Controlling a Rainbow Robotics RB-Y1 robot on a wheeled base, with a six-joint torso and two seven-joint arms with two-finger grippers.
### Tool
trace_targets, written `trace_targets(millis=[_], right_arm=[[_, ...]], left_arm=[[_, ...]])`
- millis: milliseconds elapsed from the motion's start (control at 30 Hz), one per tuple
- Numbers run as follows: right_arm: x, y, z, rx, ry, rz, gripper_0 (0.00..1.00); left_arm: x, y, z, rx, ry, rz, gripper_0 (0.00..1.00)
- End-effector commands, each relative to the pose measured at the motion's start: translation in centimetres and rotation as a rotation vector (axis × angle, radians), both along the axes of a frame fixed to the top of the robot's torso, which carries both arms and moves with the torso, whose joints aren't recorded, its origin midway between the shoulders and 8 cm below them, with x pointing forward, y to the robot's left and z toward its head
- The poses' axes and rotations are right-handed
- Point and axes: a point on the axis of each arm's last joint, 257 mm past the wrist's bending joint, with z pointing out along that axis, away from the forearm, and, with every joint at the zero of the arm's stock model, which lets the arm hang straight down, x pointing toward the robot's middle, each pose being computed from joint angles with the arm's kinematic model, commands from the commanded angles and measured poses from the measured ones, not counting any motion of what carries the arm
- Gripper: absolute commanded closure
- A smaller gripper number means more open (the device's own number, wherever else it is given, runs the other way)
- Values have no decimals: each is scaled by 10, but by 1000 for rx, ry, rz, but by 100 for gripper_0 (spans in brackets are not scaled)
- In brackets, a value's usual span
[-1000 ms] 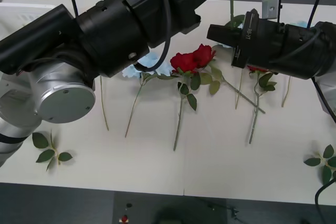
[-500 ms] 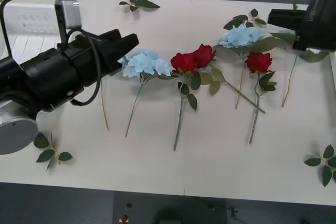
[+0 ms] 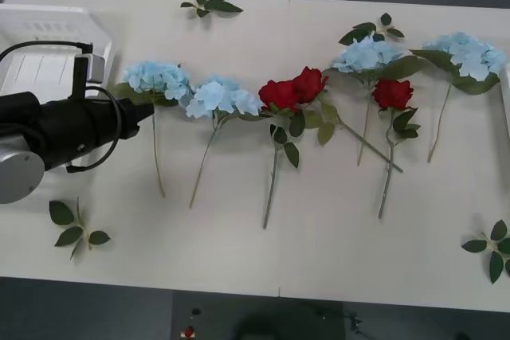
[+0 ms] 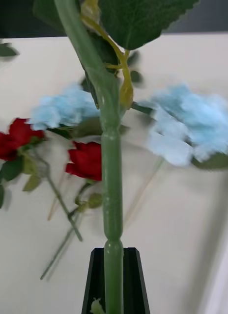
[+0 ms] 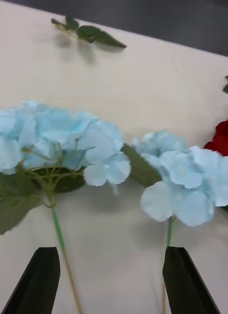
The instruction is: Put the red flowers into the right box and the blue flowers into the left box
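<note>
We list: blue flowers (image 3: 157,77), soft matt cloth petals; held stem (image 4: 112,196), smooth glossy plastic; table (image 3: 335,236), matt.

A robot test lab: a plain white bench (image 3: 335,260) laid out with artificial flowers in a row, dark floor beyond its far edge, and a black robot arm (image 3: 64,129) with cabling at the left.

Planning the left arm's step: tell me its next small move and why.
Probably ease the left gripper down over the green stalk of the leftmost pale blue hydrangea: its black fingers are open and clear of it. The white slotted plastic box lies nearby. The right gripper clamps another green stem.
</note>
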Motion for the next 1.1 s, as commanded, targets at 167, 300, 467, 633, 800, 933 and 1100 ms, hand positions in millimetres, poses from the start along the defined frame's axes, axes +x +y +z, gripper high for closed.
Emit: trace_targets(millis=[167, 300, 467, 633, 800, 933, 1100], right_arm=[[-36, -125, -19, -185, 117, -264, 100], [-49, -156, -44, -239, 145, -334, 100], [-49, -172, -81, -295, 128, -379, 100], [-40, -183, -110, -341, 84, -429, 100], [-38, -197, -125, -386, 63, -473, 100], [-33, -196, -130, -379, 47, -489, 100], [-25, -192, -131, -344, 34, -507, 84]], left_arm=[[29, 17, -1, 30, 95, 64, 39], [41, 26, -6, 60, 150, 97, 40], [51, 26, -12, 78, 211, 119, 40], [67, 23, -18, 132, 229, 146, 39], [79, 25, -27, 189, 208, 174, 10], [83, 29, -29, 243, 184, 187, 0], [81, 32, -43, 314, 183, 185, 0]])
